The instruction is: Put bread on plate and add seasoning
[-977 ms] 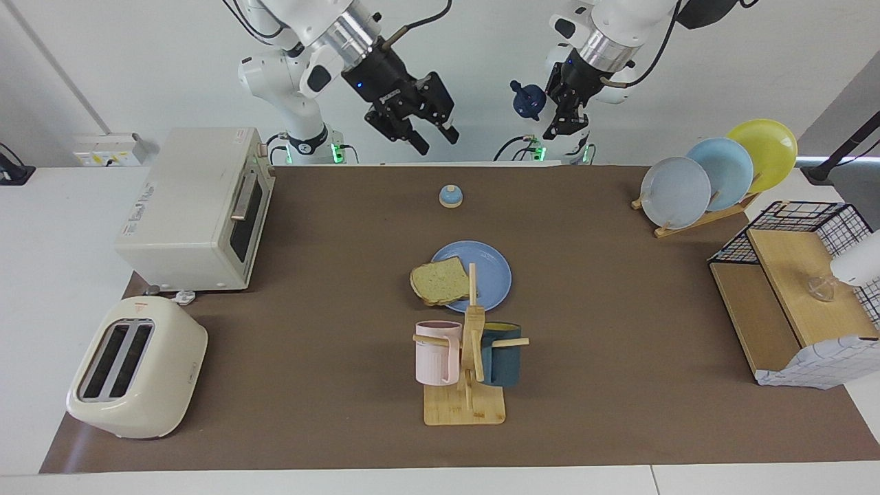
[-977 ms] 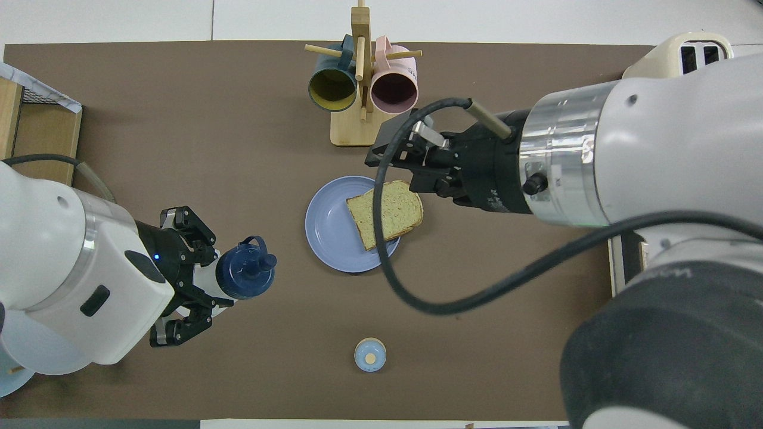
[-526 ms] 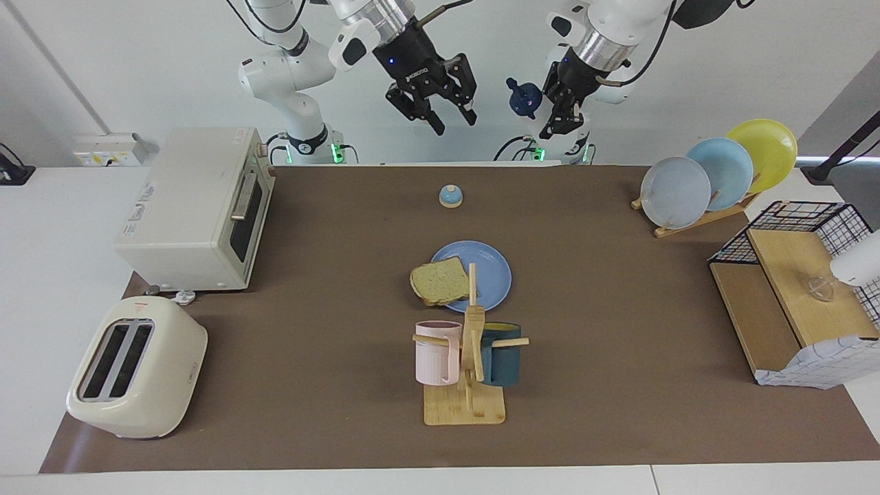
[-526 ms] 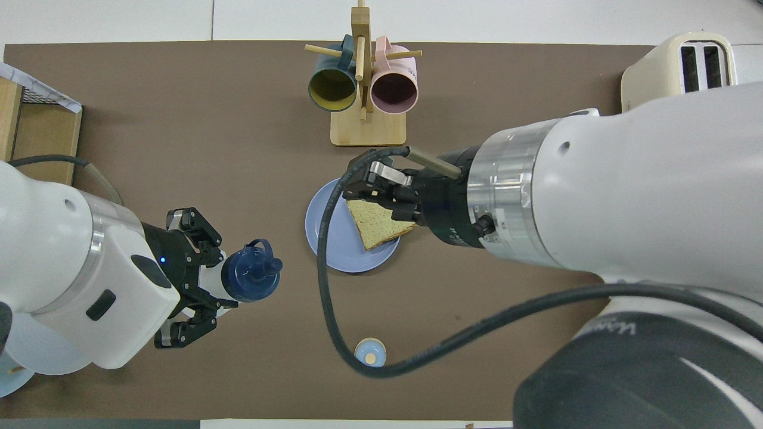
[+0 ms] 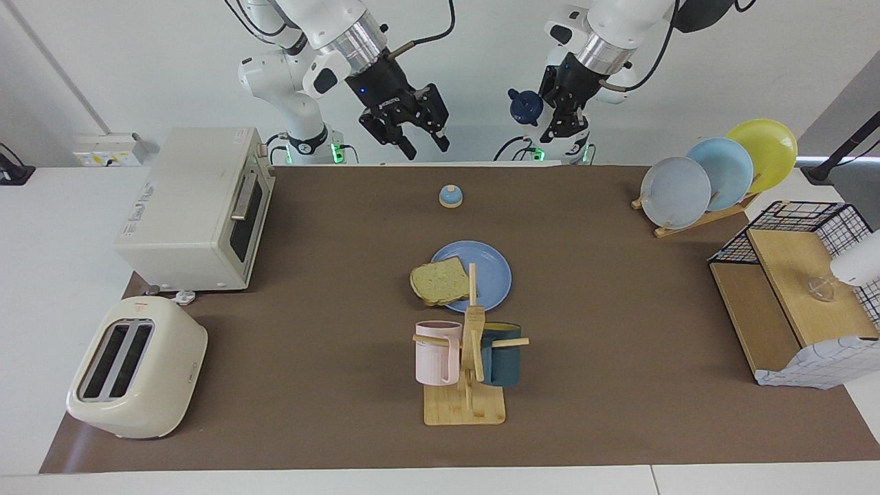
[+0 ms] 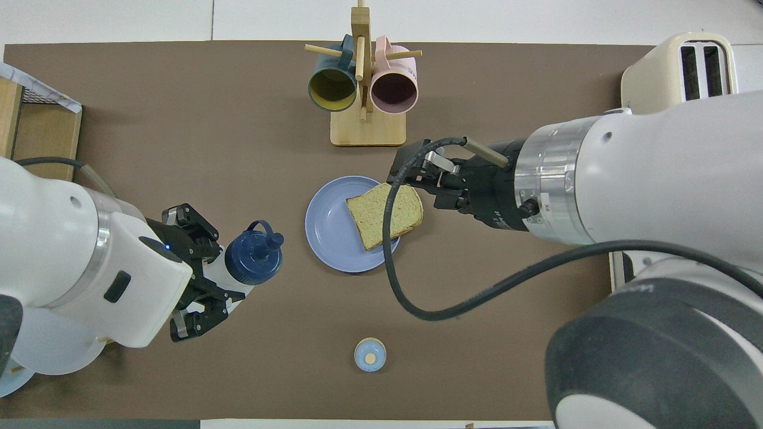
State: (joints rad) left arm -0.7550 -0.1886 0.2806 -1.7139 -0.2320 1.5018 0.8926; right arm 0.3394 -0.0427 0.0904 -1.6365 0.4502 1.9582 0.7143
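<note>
The bread lies flat on the blue plate in the middle of the mat, overhanging the rim toward the right arm's end. My left gripper is raised high over the robots' edge of the table. It is shut on the seasoning, whose navy cap points toward the plate. My right gripper hangs high in the air too, open and holding nothing. From overhead it covers the bread's far corner.
A small blue bell sits nearer the robots than the plate. The mug rack stands just farther out. Oven and toaster occupy the right arm's end. A plate rack and wire basket fill the left arm's end.
The right gripper swung over the bread and back toward its own end, staying open and high. The left gripper edged the seasoning toward the plate. The bread has not moved.
</note>
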